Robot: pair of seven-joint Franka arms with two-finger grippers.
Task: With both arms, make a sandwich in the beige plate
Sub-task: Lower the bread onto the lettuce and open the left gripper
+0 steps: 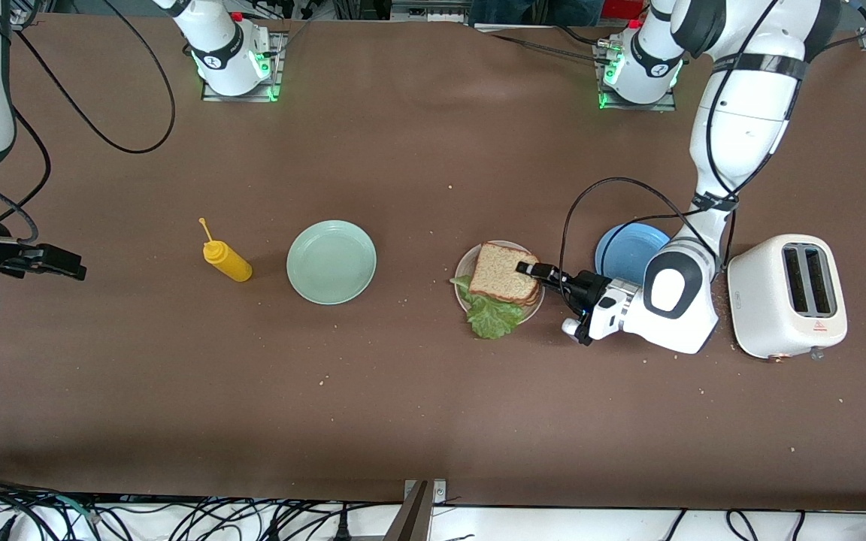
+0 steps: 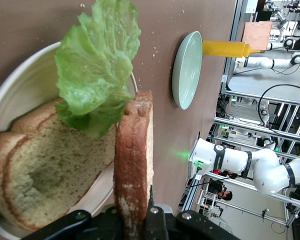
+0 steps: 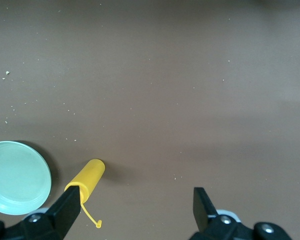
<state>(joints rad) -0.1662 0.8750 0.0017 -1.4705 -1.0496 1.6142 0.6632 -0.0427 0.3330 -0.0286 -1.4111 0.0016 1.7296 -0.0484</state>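
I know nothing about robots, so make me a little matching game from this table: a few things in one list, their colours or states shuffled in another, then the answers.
Things:
1. squeeze bottle
2. toaster
3. left tool
4. right tool
5. plate beside the bottle

States:
A. white, slots empty
B. open over bare table
C. yellow
D. pale mint green
E. shut on a top bread slice over the beige plate

Pairs: 1-C, 2-A, 3-E, 4-B, 5-D

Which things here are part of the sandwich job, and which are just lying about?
In the job:
beige plate
lower toast slice
lettuce leaf
upper toast slice, held by the left pincer

Lying about:
mint-green plate
blue plate
yellow squeeze bottle
toaster
right pincer, waiting open
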